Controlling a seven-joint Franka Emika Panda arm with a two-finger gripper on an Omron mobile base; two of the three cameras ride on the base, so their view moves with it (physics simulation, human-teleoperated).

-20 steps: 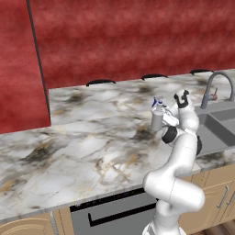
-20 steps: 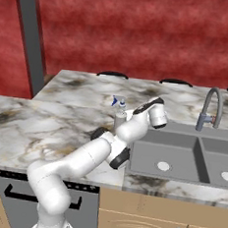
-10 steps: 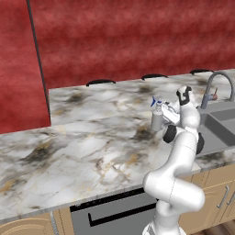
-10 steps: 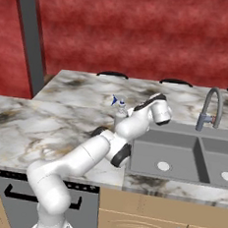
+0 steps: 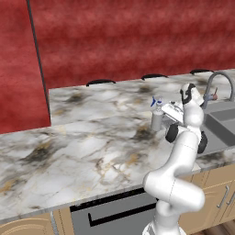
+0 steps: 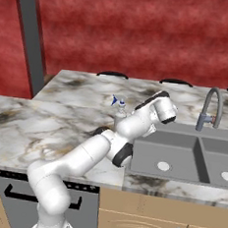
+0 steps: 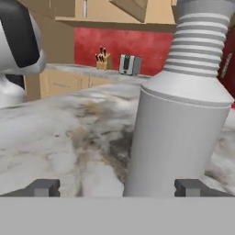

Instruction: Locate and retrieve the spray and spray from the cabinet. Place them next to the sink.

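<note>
A pale-grey spray bottle (image 5: 157,120) with a slim white, blue-tipped nozzle stands upright on the marble counter, just left of the sink (image 5: 223,125). From the right base view the bottle (image 6: 119,115) is partly behind my arm. My gripper (image 5: 165,109) is level with the bottle's neck, on its sink side. In the hand view the bottle (image 7: 179,133) looms close ahead, its ribbed neck at the top. My gripper (image 7: 118,187) is open there, with the right fingertip (image 7: 193,187) in front of the bottle's lower body and the left one well clear. Nothing is held. Tan cabinets are in view below the counter.
The grey double sink (image 6: 181,151) has a curved faucet (image 6: 209,109) at its back. The marble counter (image 5: 92,147) spreads wide to the left, with a red wall behind it. Below its front edge is a dark oven door (image 5: 110,213). A knife block and toaster (image 7: 128,64) stand far off.
The jaws have stayed wide, and the hand and wrist have eased slightly toward the sink. The bottle stands where it was.
</note>
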